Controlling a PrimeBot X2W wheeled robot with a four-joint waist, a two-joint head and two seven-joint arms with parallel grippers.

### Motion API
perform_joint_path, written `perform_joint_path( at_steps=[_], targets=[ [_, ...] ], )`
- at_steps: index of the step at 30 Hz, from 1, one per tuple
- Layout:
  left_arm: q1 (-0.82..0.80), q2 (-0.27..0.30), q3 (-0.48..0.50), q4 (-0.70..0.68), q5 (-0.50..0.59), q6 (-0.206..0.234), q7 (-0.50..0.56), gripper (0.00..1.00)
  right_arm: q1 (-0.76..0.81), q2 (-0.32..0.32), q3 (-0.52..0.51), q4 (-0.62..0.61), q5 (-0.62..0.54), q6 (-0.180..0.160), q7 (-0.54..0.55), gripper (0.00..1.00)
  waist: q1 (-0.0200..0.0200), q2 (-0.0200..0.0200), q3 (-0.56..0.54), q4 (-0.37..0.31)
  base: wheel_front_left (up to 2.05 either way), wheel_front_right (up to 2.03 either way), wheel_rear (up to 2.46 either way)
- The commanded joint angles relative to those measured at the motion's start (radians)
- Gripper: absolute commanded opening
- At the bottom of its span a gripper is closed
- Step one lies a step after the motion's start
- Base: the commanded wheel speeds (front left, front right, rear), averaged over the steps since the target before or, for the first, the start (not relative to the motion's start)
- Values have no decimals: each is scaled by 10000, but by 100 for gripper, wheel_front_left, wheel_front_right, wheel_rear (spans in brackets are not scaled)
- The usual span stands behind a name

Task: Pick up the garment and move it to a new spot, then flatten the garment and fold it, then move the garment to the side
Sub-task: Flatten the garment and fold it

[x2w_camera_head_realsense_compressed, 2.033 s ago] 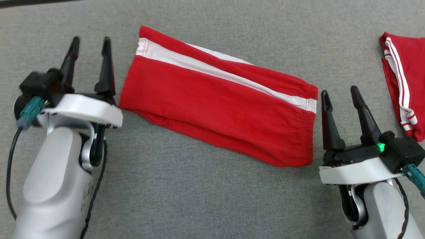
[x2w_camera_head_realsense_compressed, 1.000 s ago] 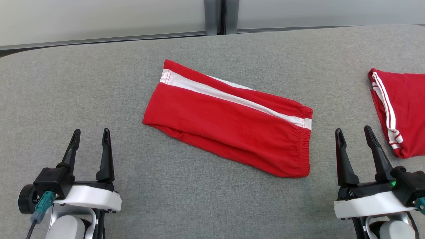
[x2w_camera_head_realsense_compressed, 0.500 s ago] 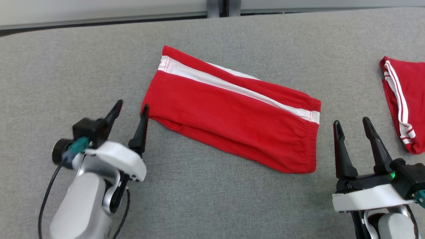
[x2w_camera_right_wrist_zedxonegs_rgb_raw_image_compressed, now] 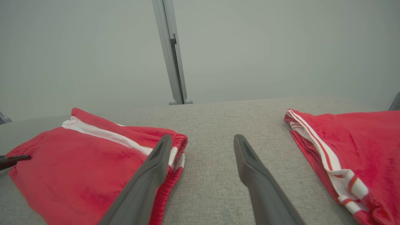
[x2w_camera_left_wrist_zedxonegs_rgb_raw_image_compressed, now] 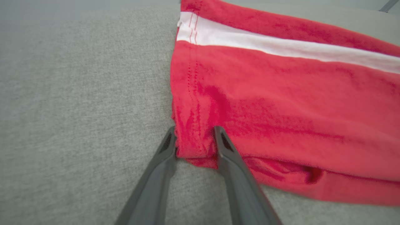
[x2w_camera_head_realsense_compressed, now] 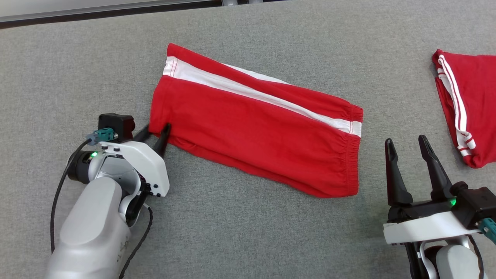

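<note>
Garment point(x2w_camera_head_realsense_compressed: 255, 124): red shorts with a white stripe, flat on the bench point(x2w_camera_head_realsense_compressed: 248, 232), stretching right from the left hand point(x2w_camera_head_realsense_compressed: 157, 130). Its 2 fingers straddle the hem corner; cannot tell whether they pinch it. Right hand point(x2w_camera_head_realsense_compressed: 405, 139): fingers apart, empty, waistband ahead to its left. Judgement: bite deep enough to catch all layers. No legible writing.

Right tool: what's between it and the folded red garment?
Nothing but bare grey table cover; the head view shows a gap between the right tool and the waistband end of the garment.
</note>
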Motion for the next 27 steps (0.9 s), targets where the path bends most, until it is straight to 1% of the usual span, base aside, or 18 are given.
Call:
perform_joint_path(
  at_steps=[1,7,10,16,20,22,23,24,27],
  targets=[
    [176,48,-153,234,30,-48,61,0,-88,-7,-21,63,52,-5,-102,100,0,0,-15,14,0,0,0],
    [658,110,35,-25,-127,169,-551,0,-143,-6,180,180,6,-5,-97,100,0,0,-109,162,0,0,0],
    [1281,64,241,-393,-299,354,-999,0,-86,-56,206,233,-2,-5,-56,100,0,0,-204,361,0,0,0],
    [3116,-101,603,-1585,-797,725,-1519,0,167,-124,63,214,-14,-5,81,100,0,0,-555,924,0,0,0],
    [4154,-113,677,-2645,-920,1016,-1506,0,386,-176,-76,127,-24,-5,189,100,0,0,-801,1237,0,0,0],
    [4411,-148,646,-3136,-968,1074,-1513,0,476,-192,-150,69,-40,-5,265,100,0,0,-892,1349,0,0,0],
    [4506,-138,611,-3337,-930,1100,-1521,53,530,-209,-174,41,-61,-5,294,100,0,0,-936,1361,0,0,0],
    [4589,-129,588,-3509,-885,1139,-1553,100,569,-219,-184,18,-58,-5,342,100,0,0,-968,1353,0,0,0],
    [4767,-114,655,-3923,-717,1376,-1951,100,640,-242,-192,-102,-158,-5,444,100,0,0,-1070,1287,0,0,0]
  ],
)
